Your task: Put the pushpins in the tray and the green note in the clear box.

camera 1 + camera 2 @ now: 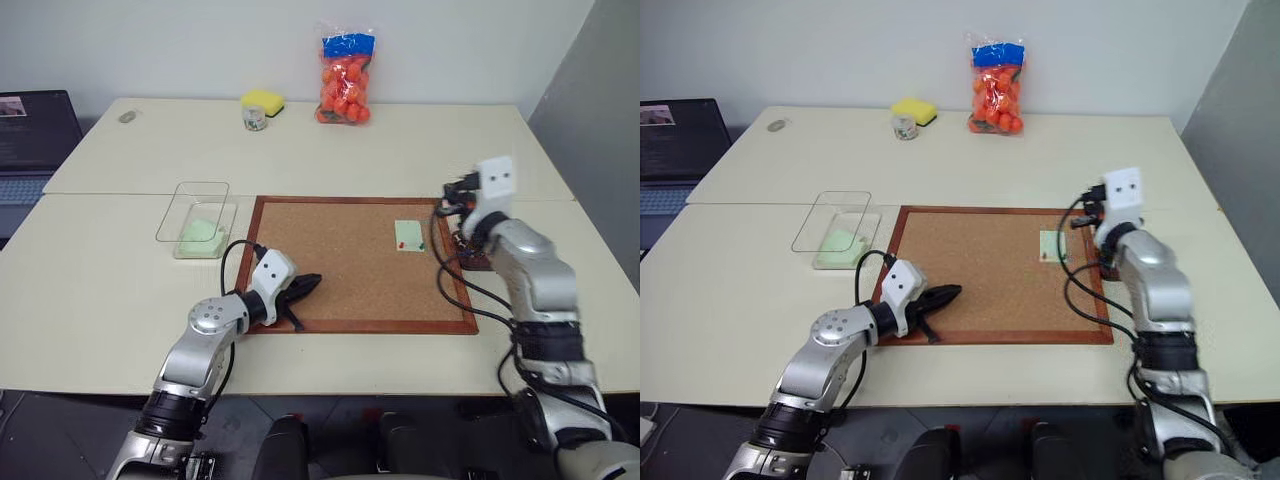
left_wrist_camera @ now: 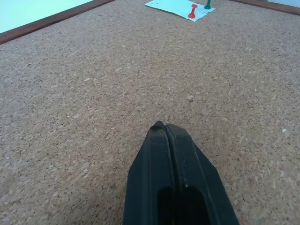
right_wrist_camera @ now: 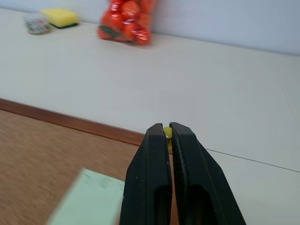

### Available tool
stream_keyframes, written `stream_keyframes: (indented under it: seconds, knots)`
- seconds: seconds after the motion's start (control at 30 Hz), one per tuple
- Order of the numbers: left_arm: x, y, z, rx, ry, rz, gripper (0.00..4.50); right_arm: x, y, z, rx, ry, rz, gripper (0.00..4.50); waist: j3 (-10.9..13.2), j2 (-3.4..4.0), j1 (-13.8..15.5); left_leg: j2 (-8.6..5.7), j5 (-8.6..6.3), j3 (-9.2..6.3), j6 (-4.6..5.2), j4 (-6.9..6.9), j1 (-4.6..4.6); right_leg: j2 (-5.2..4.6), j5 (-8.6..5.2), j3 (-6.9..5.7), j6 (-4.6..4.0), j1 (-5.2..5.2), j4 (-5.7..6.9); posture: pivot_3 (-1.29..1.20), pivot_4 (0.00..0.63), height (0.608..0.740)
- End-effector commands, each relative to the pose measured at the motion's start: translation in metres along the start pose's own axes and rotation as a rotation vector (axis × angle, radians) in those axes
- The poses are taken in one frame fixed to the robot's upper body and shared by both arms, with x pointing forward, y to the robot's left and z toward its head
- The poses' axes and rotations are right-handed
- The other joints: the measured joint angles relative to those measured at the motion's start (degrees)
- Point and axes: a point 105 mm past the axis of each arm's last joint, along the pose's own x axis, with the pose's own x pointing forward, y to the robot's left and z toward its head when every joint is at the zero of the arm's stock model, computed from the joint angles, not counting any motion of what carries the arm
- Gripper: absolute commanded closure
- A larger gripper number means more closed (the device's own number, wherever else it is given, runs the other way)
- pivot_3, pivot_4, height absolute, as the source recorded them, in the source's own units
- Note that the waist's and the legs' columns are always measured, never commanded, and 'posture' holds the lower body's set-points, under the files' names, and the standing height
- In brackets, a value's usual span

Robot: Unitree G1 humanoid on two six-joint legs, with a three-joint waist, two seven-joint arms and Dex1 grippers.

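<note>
With a yellow pushpin (image 3: 167, 132) pinched in the right end effector (image 3: 169, 129), the left end effector (image 2: 164, 126) shut empty, carry it steadily over the tray (image 1: 474, 258) by the cork board's (image 1: 340, 270) right edge.

Two pale cream tables (image 1: 330, 150) stand pushed together against a plain white wall (image 1: 200, 40). A grey panel (image 1: 600, 120) rises on the right, and a dark laptop (image 1: 30, 140) sits far left.

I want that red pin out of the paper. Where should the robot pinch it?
Pinch the red pushpin by its plastic head, coming from above with the fingers on either side. It lies tilted on the green note beside a green pin, so the raised head is probably the easiest part to catch.
</note>
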Motion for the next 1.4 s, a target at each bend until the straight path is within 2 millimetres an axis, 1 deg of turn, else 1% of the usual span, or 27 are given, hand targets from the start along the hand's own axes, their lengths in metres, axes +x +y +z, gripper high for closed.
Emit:
stream_keyframes:
  seconds: [0.03,0.13,0.2,0.27,0.47,0.73,1.0,1.07,1.13,1.3,1.37,1.4]
  knots:
    - [-0.001,-0.009,-0.019,-0.037,0.065,-0.038,4.5,-0.032,-0.015,-0.005,-0.062,0.041,-0.059,4.47,-0.02,0.04,-0.23,-0.02,0.0,0.03,0.0,0.0,0.01,0.02,0.0,0.0,0.0,0.0,0.0,0.0,0.15,0.74]
    - [0.0,-0.009,-0.019,-0.032,0.067,-0.046,4.5,-0.045,-0.018,-0.022,-0.07,0.112,-0.076,4.47,-0.02,0.07,-0.72,0.01,0.0,0.02,0.0,0.01,0.09,0.03,0.0,0.01,0.01,0.0,0.07,0.0,0.15,0.74]
    - [0.002,-0.008,-0.018,-0.029,0.067,-0.049,4.5,-0.048,-0.02,-0.032,-0.059,0.143,-0.082,4.47,-0.02,0.08,-0.78,0.02,0.01,-0.01,0.01,0.03,0.14,0.06,0.0,-0.01,0.02,0.03,0.11,0.0,0.15,0.74]
    - [0.003,-0.007,-0.018,-0.028,0.067,-0.051,4.5,-0.048,-0.018,-0.037,-0.051,0.157,-0.078,4.47,-0.01,0.08,-0.77,0.01,0.01,-0.03,0.01,0.1,0.17,0.08,0.03,-0.03,0.07,0.06,0.14,0.0,0.15,0.74]
    - [0.003,-0.006,-0.017,-0.025,0.065,-0.053,4.5,-0.039,-0.009,-0.039,-0.037,0.152,-0.051,4.47,-0.01,0.08,-0.64,-0.04,0.01,0.03,0.02,0.12,0.11,0.07,0.06,-0.03,0.12,0.05,0.08,0.0,0.15,0.74]
    - [0.002,-0.008,-0.017,-0.027,0.066,-0.048,4.5,-0.02,-0.006,-0.046,-0.023,0.149,-0.042,4.47,-0.01,0.08,-0.64,-0.04,0.01,0.02,0.02,0.1,0.1,0.07,0.05,-0.04,0.1,0.05,0.07,0.0,0.15,0.74]
    - [0.003,-0.008,-0.016,-0.028,0.063,-0.047,4.5,-0.007,-0.005,-0.052,-0.008,0.151,-0.034,4.47,-0.01,0.08,-0.64,-0.05,0.01,0.03,0.02,0.1,0.09,0.07,0.04,-0.03,0.09,0.04,0.06,0.0,0.15,0.74]
    - [0.002,-0.008,-0.016,-0.028,0.063,-0.045,4.5,-0.006,-0.005,-0.051,-0.005,0.148,-0.031,3.95,-0.01,0.08,-0.63,-0.04,0.01,0.02,0.02,0.09,0.09,0.07,0.04,-0.04,0.08,0.05,0.06,0.0,0.15,0.74]
    - [0.002,-0.008,-0.016,-0.028,0.063,-0.043,4.5,-0.006,-0.004,-0.05,0.0,0.145,-0.027,3.72,-0.01,0.08,-0.62,-0.04,0.01,0.01,0.02,0.09,0.09,0.07,0.04,-0.04,0.08,0.04,0.06,0.0,0.15,0.74]
    - [0.002,-0.008,-0.016,-0.029,0.062,-0.041,4.5,-0.007,-0.002,-0.048,0.018,0.136,-0.025,2.78,-0.01,0.08,-0.63,-0.04,0.01,0.02,0.02,0.09,0.09,0.07,0.04,-0.03,0.08,0.04,0.06,0.0,0.15,0.74]
    - [0.002,-0.008,-0.017,-0.03,0.061,-0.042,4.5,-0.007,-0.002,-0.047,0.027,0.129,-0.028,2.27,-0.01,0.08,-0.63,-0.03,0.01,0.01,0.02,0.09,0.09,0.07,0.04,-0.04,0.08,0.05,0.06,0.0,0.15,0.74]
    - [0.002,-0.008,-0.017,-0.03,0.061,-0.043,4.5,-0.007,-0.002,-0.046,0.031,0.127,-0.027,2.14,-0.01,0.08,-0.63,-0.03,0.01,0.01,0.02,0.09,0.09,0.07,0.04,-0.03,0.08,0.04,0.06,0.0,0.15,0.74]
